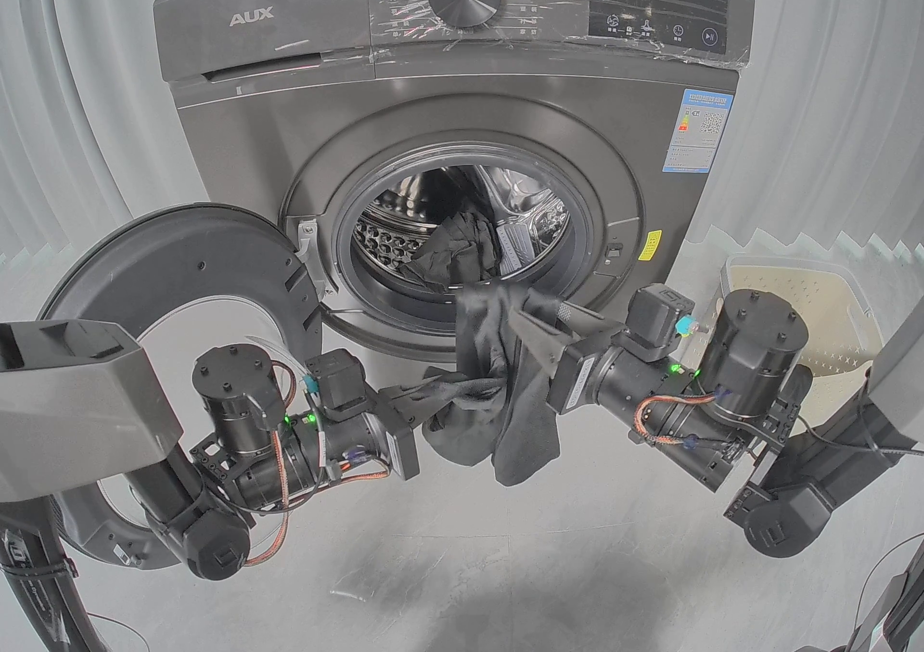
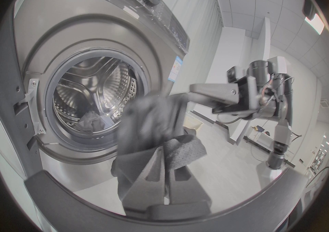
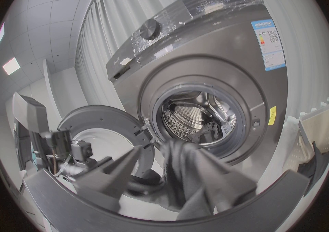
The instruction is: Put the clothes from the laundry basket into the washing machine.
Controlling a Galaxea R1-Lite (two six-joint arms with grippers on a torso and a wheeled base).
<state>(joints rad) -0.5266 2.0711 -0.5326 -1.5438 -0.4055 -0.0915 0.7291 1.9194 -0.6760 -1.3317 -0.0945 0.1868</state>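
A dark grey garment (image 1: 500,394) hangs in front of the washing machine's open drum (image 1: 462,221), just below its rim. My left gripper (image 1: 452,386) is shut on the garment's lower left part, and its fingers (image 2: 150,174) pinch the cloth (image 2: 150,119). My right gripper (image 1: 539,322) stands open at the garment's top right, with the cloth (image 3: 192,167) draped over one finger. Its other finger (image 3: 116,171) is bare. More dark clothes (image 1: 457,250) lie inside the drum. The cream laundry basket (image 1: 847,298) stands on the floor to the machine's right.
The round door (image 1: 173,259) is swung open to the left, beside my left arm. Pale curtains hang behind the machine. Bare grey floor (image 1: 539,567) lies in front of it.
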